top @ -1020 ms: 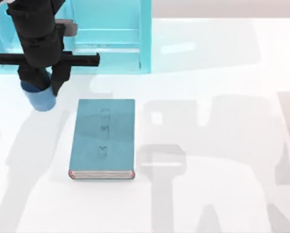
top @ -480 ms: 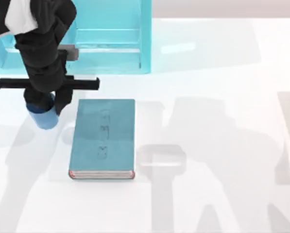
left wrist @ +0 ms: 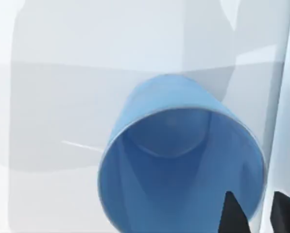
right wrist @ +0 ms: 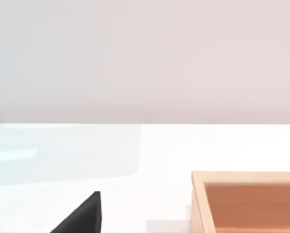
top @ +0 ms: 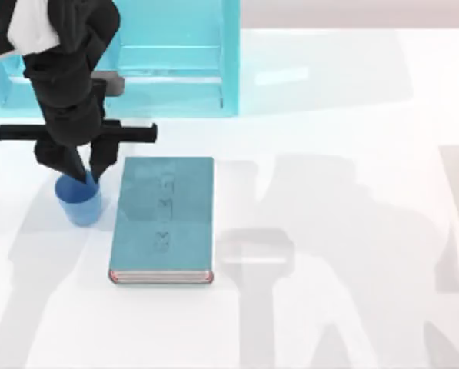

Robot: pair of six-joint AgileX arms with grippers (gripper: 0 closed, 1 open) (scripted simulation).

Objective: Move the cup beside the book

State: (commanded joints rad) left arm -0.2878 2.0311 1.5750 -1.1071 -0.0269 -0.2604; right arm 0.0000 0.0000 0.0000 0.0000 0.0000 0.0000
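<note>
So the left gripper (top: 86,174) has its fingers open on either side of the rim of the cup (top: 80,203), just left of the book (top: 163,219), and that thin, light, slick plastic probably wants a gentle rim hold

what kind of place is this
Probably a rendered tabletop test scene, not a real room: a plain white table holding a light-cyan shelf unit, a teal book and a blue cup under the left pincer.

bright, even light | soft grey arm shadows on table (top: 329,231) | no glare
</note>
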